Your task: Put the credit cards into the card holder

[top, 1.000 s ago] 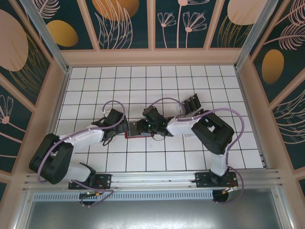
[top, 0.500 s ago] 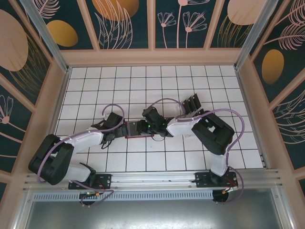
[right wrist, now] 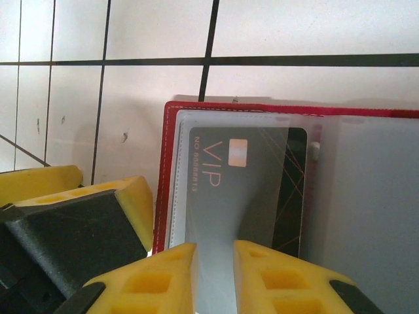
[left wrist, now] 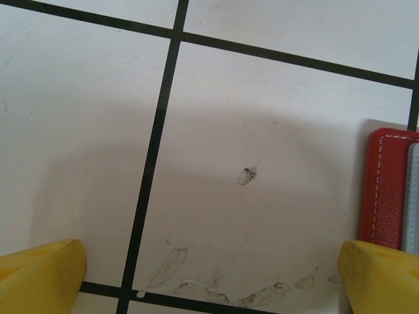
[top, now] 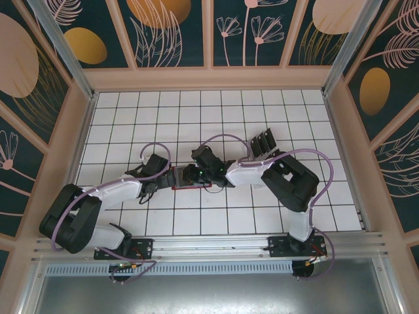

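The red card holder (right wrist: 171, 170) lies open on the tiles, its clear sleeves facing up. A dark credit card (right wrist: 229, 176) marked VIP sits inside the left sleeve. My right gripper (right wrist: 215, 252) points down over the card's near end, its yellow fingers almost together with only a narrow gap. From above, the right gripper (top: 190, 174) is over the holder (top: 194, 187). My left gripper (left wrist: 213, 275) is open wide over bare tile. Its right fingertip (left wrist: 380, 278) is at the holder's red edge (left wrist: 386, 190). More dark credit cards (top: 263, 142) stand upright at the back right.
The upright cards stand in a slotted rack (top: 259, 148) just behind the right arm's forearm (top: 245, 173). Wooden walls (top: 213, 78) enclose the tiled floor. Scuff marks (left wrist: 247, 175) show on the tile under the left gripper.
The right gripper has moved slightly left over the holder. The left gripper shifted a little at the holder's left end, then stayed still.
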{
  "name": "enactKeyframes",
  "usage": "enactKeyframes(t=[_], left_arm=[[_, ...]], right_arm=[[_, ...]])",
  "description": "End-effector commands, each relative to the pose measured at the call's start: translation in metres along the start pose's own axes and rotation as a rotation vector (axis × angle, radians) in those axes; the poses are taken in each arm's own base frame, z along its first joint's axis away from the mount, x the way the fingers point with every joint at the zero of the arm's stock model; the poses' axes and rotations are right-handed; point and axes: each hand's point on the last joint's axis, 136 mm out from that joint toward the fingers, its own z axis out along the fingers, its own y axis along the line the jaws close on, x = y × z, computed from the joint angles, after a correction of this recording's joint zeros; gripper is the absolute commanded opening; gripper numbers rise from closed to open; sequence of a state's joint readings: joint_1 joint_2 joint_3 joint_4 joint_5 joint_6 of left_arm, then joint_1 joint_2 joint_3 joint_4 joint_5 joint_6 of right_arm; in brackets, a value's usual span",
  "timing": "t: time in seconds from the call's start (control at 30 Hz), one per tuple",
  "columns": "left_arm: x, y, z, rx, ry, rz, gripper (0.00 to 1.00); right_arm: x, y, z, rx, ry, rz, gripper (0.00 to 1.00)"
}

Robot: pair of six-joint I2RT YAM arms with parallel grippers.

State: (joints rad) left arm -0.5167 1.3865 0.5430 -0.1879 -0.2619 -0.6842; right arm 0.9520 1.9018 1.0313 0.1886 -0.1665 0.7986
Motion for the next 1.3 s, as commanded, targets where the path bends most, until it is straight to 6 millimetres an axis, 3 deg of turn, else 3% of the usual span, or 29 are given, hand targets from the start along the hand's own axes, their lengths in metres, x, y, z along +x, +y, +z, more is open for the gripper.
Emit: enactKeyframes(t=[0.0,0.23,0.63,1.27], left_arm=[[0.011,-0.003,0.004,0.032,0.042,0.004,0.99],[0.009,-0.005,0.004,0.035,0.037,0.004,0.98],[0.010,-0.005,0.006,0.034,0.041,0.007,0.99],[0.016,-0.005,0.009,0.048,0.049,0.004,0.99]], right_arm=[[-0.004,0.010,-0.004,-0.016,-0.021,-0.003,0.23],[-0.003,-0.001,-0.017,0.028,-0.049,-0.008,0.26],[0.011,-0.025,-0.010,0.092,-0.017,-0.002,0.29],[0.016,0.002,0.009,0.046,0.034,-0.041,0.25]])
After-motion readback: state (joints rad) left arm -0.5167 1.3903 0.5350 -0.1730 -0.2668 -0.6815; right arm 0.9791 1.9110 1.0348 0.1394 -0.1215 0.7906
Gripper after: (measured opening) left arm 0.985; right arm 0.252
